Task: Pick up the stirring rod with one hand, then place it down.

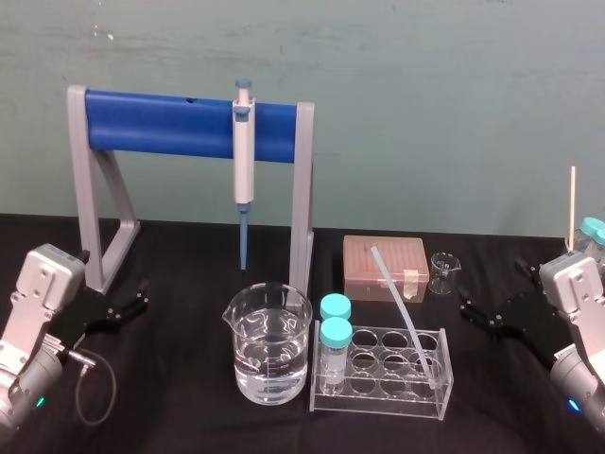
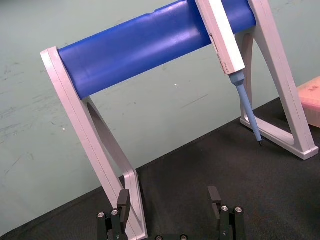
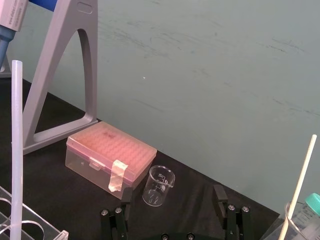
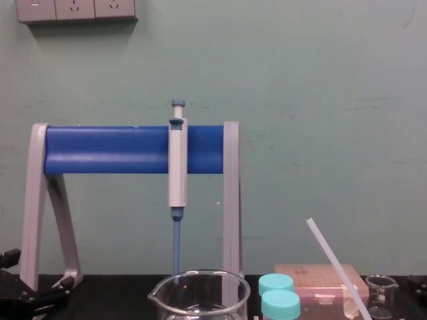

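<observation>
The stirring rod [image 1: 403, 307] is a long translucent white rod. It leans in the clear tube rack [image 1: 378, 388], lower end in a right-hand hole and top tilted toward the back left. It also shows in the right wrist view [image 3: 16, 150] and the chest view [image 4: 332, 257]. My right gripper [image 1: 470, 312] hovers low at the table's right, to the right of the rack. It is open and empty, and its fingers [image 3: 126, 197] point at the small glass beaker [image 3: 158, 186]. My left gripper [image 1: 142, 296] rests open and empty at the far left, beside the stand's foot [image 2: 132, 200].
A grey-white pipette [image 1: 244, 161] hangs from the blue-barred stand [image 1: 170, 123] at the back. A large beaker of water [image 1: 267, 355] stands left of the rack, which holds two teal-capped tubes [image 1: 335, 333]. A pink tip box [image 1: 386, 268] lies behind. A thin cream stick [image 1: 572, 203] stands at the far right.
</observation>
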`<state>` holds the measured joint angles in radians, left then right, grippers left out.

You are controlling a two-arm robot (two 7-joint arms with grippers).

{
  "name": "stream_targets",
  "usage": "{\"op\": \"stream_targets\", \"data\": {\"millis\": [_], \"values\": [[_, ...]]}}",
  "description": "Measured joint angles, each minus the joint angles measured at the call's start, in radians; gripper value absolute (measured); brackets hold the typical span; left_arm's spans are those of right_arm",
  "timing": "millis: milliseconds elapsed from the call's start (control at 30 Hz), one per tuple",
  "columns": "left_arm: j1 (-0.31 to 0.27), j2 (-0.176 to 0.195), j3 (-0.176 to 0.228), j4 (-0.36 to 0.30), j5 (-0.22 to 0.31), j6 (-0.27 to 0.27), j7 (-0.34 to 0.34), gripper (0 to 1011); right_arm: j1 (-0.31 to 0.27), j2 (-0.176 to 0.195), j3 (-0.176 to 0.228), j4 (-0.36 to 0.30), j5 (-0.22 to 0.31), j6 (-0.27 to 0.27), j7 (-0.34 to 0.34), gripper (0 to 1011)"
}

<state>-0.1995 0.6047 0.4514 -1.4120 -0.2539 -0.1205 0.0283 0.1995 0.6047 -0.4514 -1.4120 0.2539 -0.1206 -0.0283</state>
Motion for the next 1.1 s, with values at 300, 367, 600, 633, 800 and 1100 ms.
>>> {"op": "stream_targets", "data": {"millis": [300,367,600,633,800,1100], "values": [[0.0,0.0,0.0,0.0,0.0,0.0,0.0,1001,0.0,0.0,0.0,0.0,0.0,0.0,0.0,1003],[0.0,0.0,0.0,0.0,0.0,0.0,0.0,1000,0.0,0.0,0.0,0.0,0.0,0.0,0.0,1003],[0.0,0.0,0.0,0.0,0.0,0.0,0.0,1000,0.0,0.0,0.0,0.0,0.0,0.0,0.0,1003],[0.0,0.0,0.0,0.0,0.0,0.0,0.0,1000,0.0,0.0,0.0,0.0,0.0,0.0,0.0,1003],[0.0,0.0,0.0,0.0,0.0,0.0,0.0,1000,0.0,0.0,0.0,0.0,0.0,0.0,0.0,1003],[0.0,0.0,0.0,0.0,0.0,0.0,0.0,1000,0.0,0.0,0.0,0.0,0.0,0.0,0.0,1003]]}}
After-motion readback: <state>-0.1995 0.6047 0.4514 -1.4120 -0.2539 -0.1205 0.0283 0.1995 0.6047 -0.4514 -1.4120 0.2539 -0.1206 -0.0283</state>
